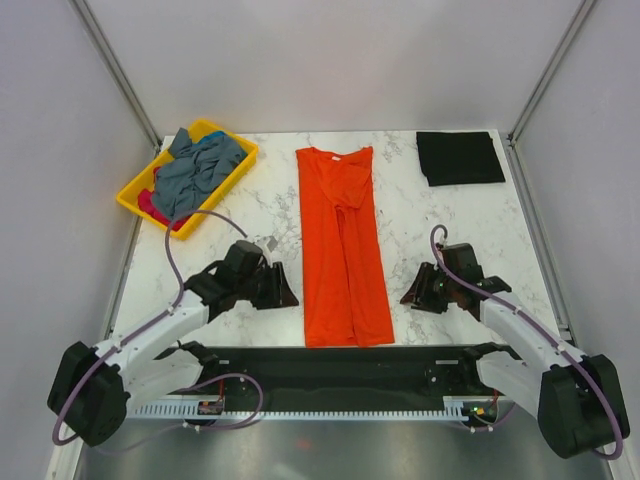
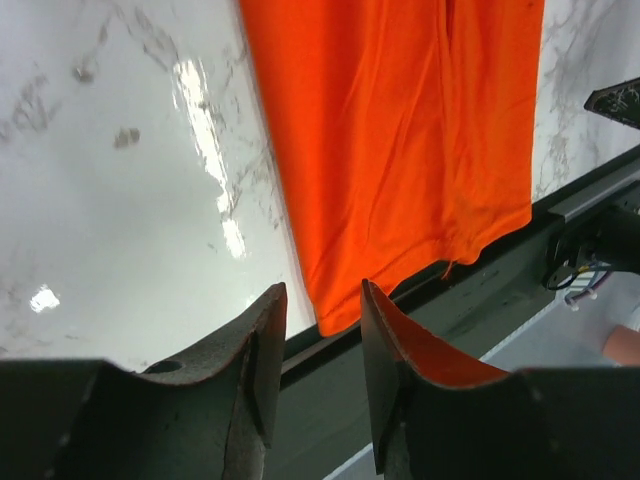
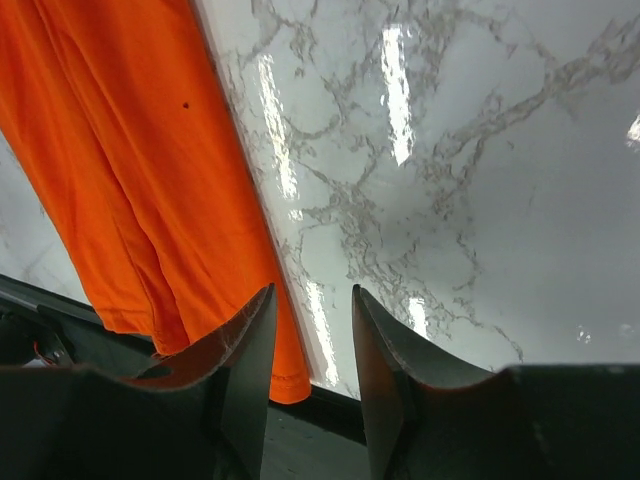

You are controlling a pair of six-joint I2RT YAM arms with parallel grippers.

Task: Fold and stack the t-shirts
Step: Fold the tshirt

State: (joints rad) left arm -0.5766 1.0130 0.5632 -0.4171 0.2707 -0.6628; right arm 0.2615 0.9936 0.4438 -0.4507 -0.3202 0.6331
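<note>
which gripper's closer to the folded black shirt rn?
Right. The right gripper is on the same side as the black shirt, nearer the front edge; the left gripper sits across the orange shirt.

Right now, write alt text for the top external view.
An orange t-shirt, folded into a long strip, lies between the left gripper and right gripper. Folded black t-shirt far right; yellow tray of crumpled shirts far left.

**No readable text**

You have no lettering, brand, number or sign to read in any of the 3 views. On the rail along the near edge, a small red part towards its left end is too small for you to tell whether it carries any print.
</note>
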